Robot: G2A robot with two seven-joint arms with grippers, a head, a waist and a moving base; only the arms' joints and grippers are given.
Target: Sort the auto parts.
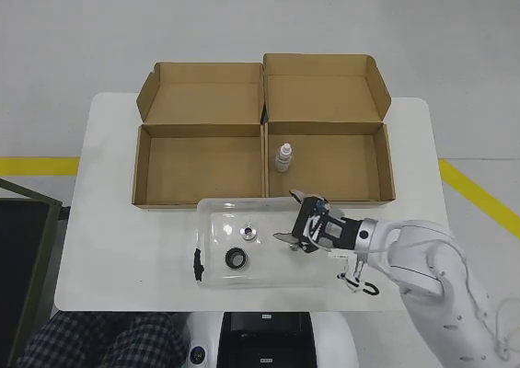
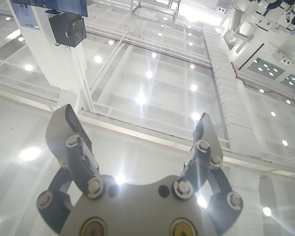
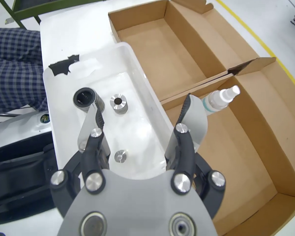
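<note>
Right end effector wide above shiny silver cylinders; left end effector wide.

Top view straight down; right wrist close above shared tray; left wrist ceilingward.

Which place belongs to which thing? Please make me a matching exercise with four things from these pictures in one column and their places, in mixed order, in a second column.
Things
1. spray bottle
2. linear bearing
3. right gripper
4. left gripper

Places
A. open, pointing up at the ceiling
B. open, above the clear plastic tray
C. inside the clear plastic tray
D. inside the right cardboard box

Pairs: 1-D, 2-C, 3-B, 4-A
</note>
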